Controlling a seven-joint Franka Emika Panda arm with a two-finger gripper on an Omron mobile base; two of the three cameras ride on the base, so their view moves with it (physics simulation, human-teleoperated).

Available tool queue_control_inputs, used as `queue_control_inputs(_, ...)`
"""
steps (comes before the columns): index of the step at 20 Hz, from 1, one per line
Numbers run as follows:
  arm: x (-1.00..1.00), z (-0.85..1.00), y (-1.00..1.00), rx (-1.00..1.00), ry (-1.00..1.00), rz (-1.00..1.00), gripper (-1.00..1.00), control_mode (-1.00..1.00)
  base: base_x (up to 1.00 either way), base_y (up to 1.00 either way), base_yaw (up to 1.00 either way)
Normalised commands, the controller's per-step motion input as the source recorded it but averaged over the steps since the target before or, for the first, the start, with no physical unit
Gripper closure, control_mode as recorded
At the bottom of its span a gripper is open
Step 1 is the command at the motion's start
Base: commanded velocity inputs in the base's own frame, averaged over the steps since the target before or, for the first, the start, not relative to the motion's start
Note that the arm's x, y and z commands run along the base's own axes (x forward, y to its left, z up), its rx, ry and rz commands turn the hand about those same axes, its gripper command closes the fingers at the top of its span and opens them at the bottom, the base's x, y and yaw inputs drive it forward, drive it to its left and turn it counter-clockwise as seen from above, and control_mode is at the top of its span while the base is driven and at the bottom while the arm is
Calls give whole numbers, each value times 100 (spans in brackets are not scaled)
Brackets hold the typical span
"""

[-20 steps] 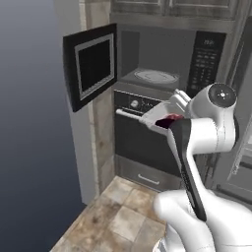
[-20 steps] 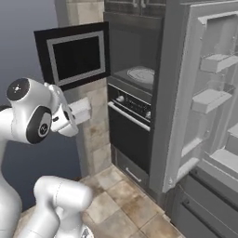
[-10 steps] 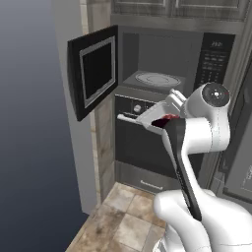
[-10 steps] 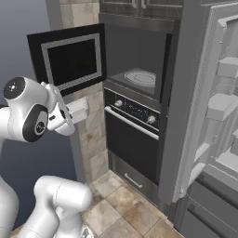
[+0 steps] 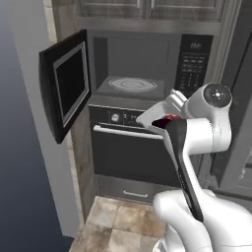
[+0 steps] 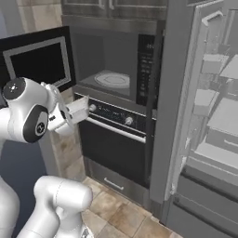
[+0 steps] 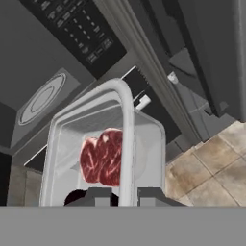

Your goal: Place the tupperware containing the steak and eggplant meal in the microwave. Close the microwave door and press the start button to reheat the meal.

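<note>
Base has driven closer since the earlier frame. Gripper (image 7: 123, 194) pinches the tupperware (image 7: 103, 144) rim, holding it before the oven, below the open microwave (image 5: 133, 69) cavity.

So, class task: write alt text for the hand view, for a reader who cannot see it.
A clear rectangular plastic tub holding red raw-looking steak and a dark lump is gripped at its near rim by the robot's hand. Beyond it sits the open black microwave with its round turntable and keypad; tiled floor shows at right.
</note>
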Motion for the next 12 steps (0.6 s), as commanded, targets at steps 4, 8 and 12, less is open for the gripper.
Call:
queue_control_inputs(4, 0, 0, 0, 0, 0, 0, 100, 100, 66, 65, -31)
queue_control_inputs(8, 0, 0, 0, 0, 0, 0, 100, 100, 64, 63, -28)
queue_control_inputs(12, 0, 0, 0, 0, 0, 0, 100, 100, 57, 37, -22)
